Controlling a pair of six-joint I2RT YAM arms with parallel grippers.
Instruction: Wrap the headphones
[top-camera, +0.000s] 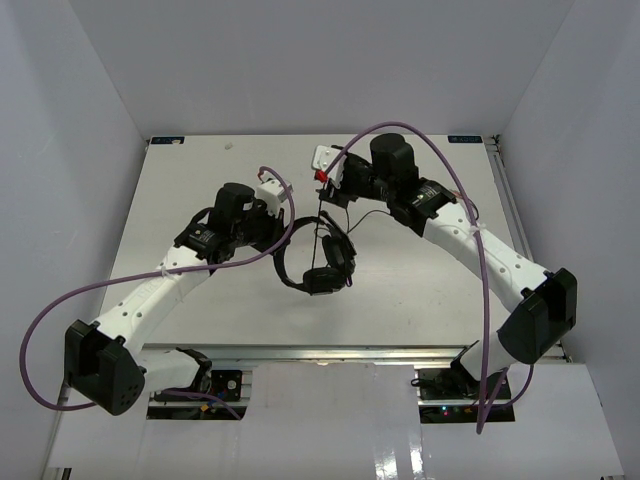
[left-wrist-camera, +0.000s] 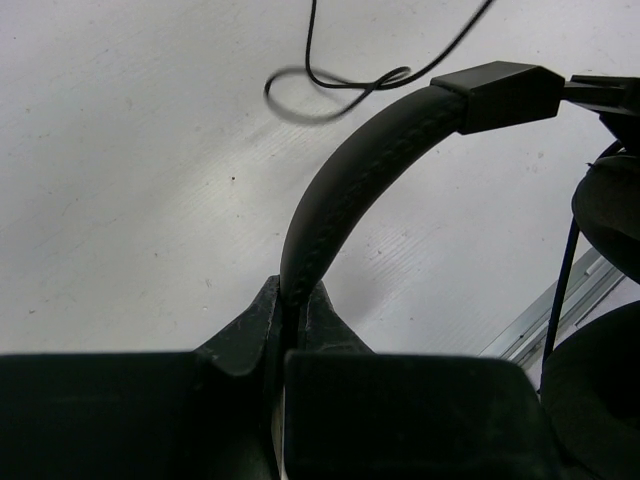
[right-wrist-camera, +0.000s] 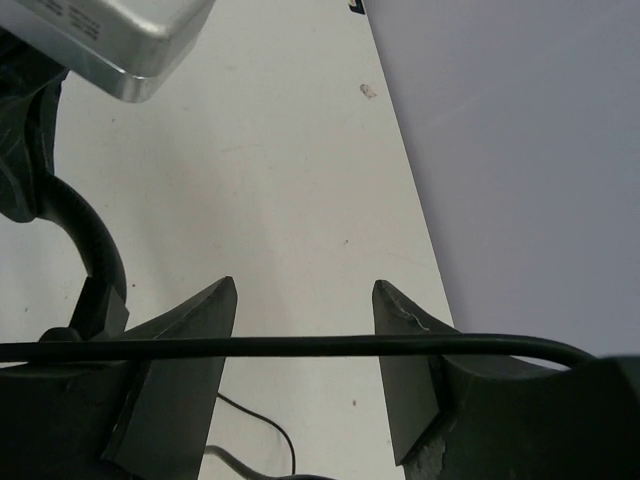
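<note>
The black headphones (top-camera: 322, 265) hang just above the middle of the table. My left gripper (top-camera: 274, 236) is shut on their arched headband (left-wrist-camera: 360, 170), which rises from between the fingers (left-wrist-camera: 250, 330). Both earcups (left-wrist-camera: 612, 210) show at the right of the left wrist view. The thin cord (top-camera: 322, 225) runs from the earcups up to my right gripper (top-camera: 333, 188), where a reddish tip (top-camera: 322, 177) shows. In the right wrist view the cord (right-wrist-camera: 300, 347) lies across both fingers of the open right gripper (right-wrist-camera: 303, 290), not pinched. A loose cord loop (left-wrist-camera: 330, 85) dangles above the table.
Purple robot cables (top-camera: 470, 215) arc over both arms. The enclosure's back wall (right-wrist-camera: 520, 150) meets the table's far edge beyond the right gripper. A metal rail (top-camera: 330, 352) runs along the table's near edge.
</note>
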